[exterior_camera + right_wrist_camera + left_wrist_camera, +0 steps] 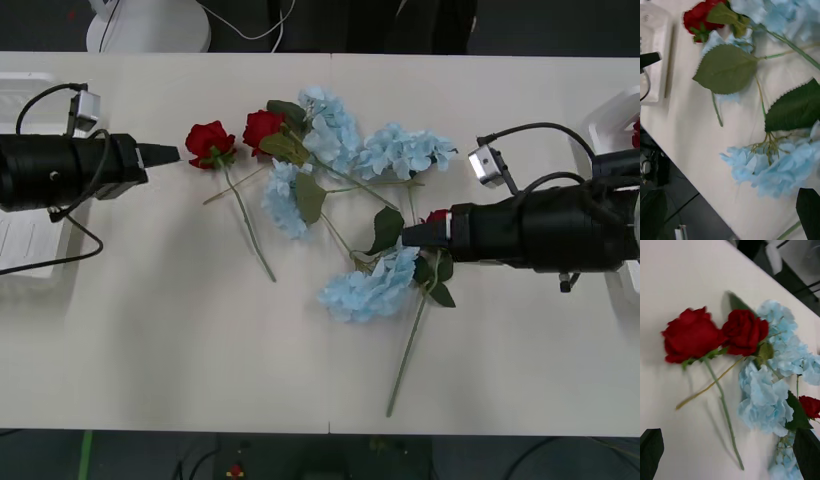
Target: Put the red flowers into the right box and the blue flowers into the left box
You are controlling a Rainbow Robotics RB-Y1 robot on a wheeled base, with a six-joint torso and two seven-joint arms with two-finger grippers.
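Desk [200, 350], pale, seen from above. Flowers are heaped at its middle, none boxed except as noted.

Red flowers [209, 141]: two blooms lie side by side at the left of the heap, stems trailing toward the near edge; a third is half hidden under the right claw's tip. In the left wrist view the two blooms [692, 335] touch, stems crossing below them.

Blue flowers [372, 287]: several clusters are spread through the middle and right of the heap, one lying nearest the front edge with a long stem. In the right wrist view this cluster [778, 168] is seen under a dark leaf.

Left claw [170, 154]: held just left of the leftmost rose, not touching; fingers are seen spread in the left wrist view, nothing between.

Right claw [412, 235]: poised over the heap's right side; fingers are spread.

Left box [25, 240] sits at the desk's left edge under the arm. Right box [612, 115] is at the right edge, something red glimpsed at its rim.
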